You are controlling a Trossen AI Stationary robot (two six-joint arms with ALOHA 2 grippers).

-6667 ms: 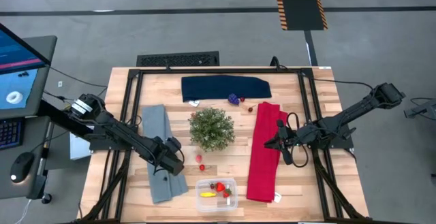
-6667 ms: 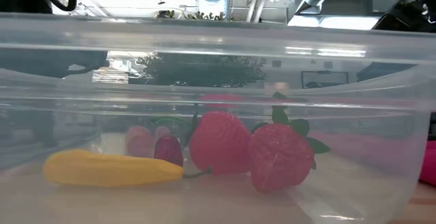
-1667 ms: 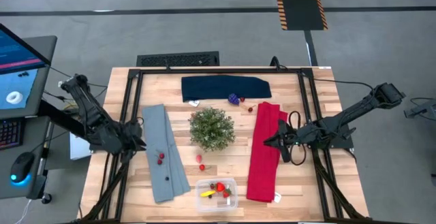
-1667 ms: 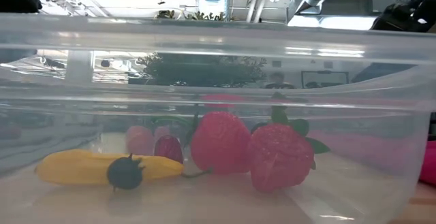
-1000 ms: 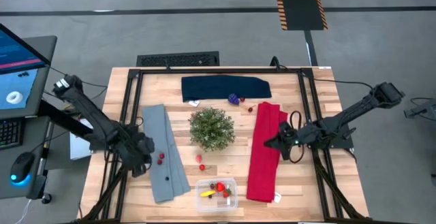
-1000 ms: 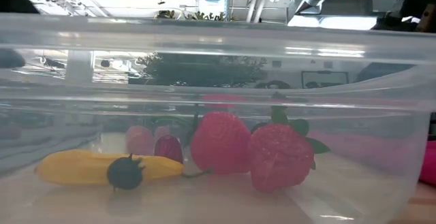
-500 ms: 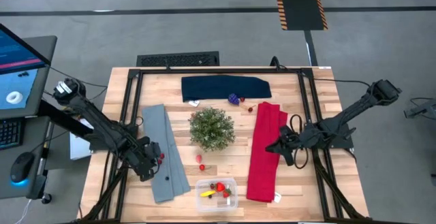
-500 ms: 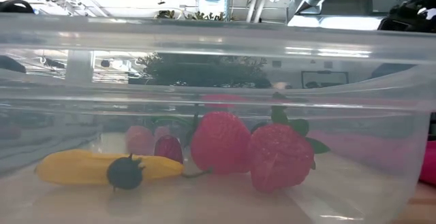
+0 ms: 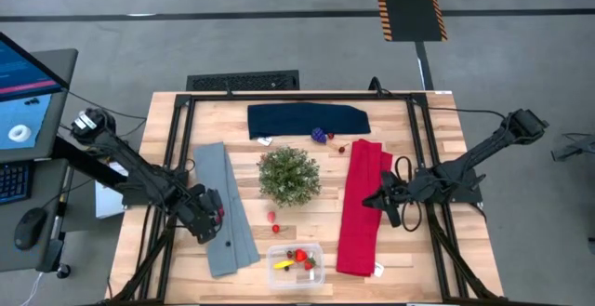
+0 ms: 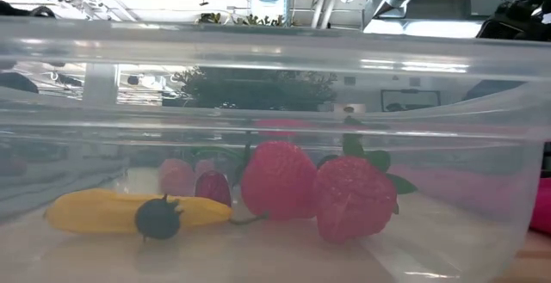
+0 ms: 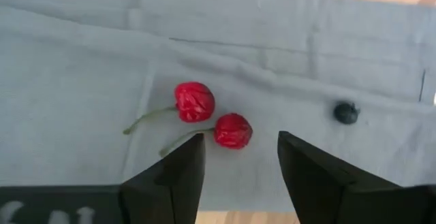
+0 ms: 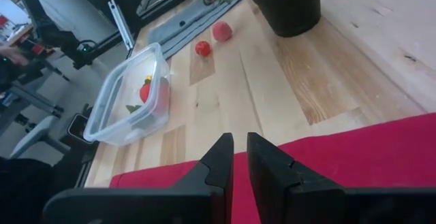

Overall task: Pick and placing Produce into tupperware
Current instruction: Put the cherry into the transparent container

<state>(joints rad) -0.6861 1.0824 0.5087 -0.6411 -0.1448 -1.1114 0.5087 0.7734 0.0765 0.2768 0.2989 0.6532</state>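
Two red cherries [image 11: 212,117] with stems lie on the grey cloth [image 11: 82,81]. A small dark berry [image 11: 346,112] lies beside them. My left gripper [image 11: 238,163] hovers open just above the cherries, its fingers standing on either side of the nearer one without touching; the high view shows it [image 9: 212,219] at the table's left. The tupperware [image 9: 296,246] sits at the near edge and holds two strawberries [image 10: 314,193], a yellow piece [image 10: 103,212] and a dark berry [image 10: 157,218]. My right gripper [image 12: 240,159] waits slightly open over the red cloth [image 12: 354,159].
A bushy potted plant [image 9: 289,176] stands mid-table. Two red fruits [image 9: 273,222] lie on the wood between it and the tupperware. A purple grape cluster [image 9: 319,136] rests on the navy cloth [image 9: 288,120] at the far side. A black frame borders the table.
My left gripper has moved slightly toward the table's left edge, from another spot over the grey cloth to over the cherries on it. The tupperware has stayed where it was, but a dark berry is now in it.
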